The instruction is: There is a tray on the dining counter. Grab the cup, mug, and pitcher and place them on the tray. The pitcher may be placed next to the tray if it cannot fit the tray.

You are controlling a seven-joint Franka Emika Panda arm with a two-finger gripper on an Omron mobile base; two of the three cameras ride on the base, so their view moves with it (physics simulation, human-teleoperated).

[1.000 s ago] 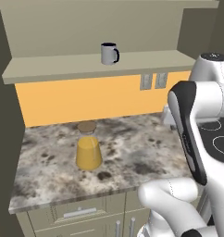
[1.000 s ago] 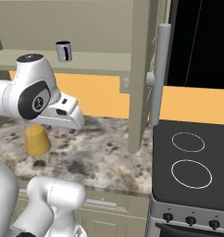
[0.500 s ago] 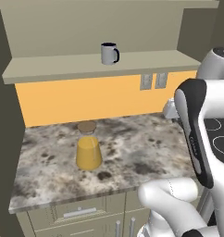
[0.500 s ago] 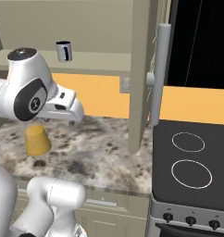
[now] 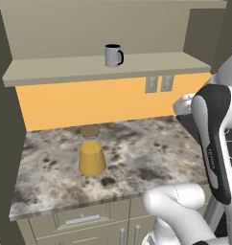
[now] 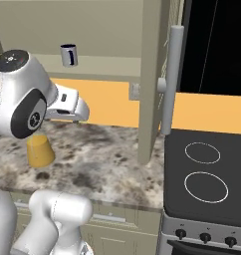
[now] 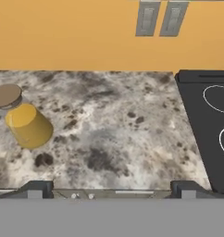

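Our hand (image 7: 112,187) hung w/ fingers apart, holding nothing. Pitcher (image 7: 26,121) stood on the tabletop (image 7: 118,134) ahead-left of it, mug (image 5: 113,55) on the shelf (image 5: 89,67) above. Nothing moved to the tray yet, we judged; all 3 left.

Arm (image 5: 211,143) swung right and higher; pitcher (image 6: 40,150) still in view.

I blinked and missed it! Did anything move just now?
Only the arm moved: it swung a little to the right in the left base view. Its tool is open and holds nothing. The pitcher on the counter and the mug on the shelf stayed put.
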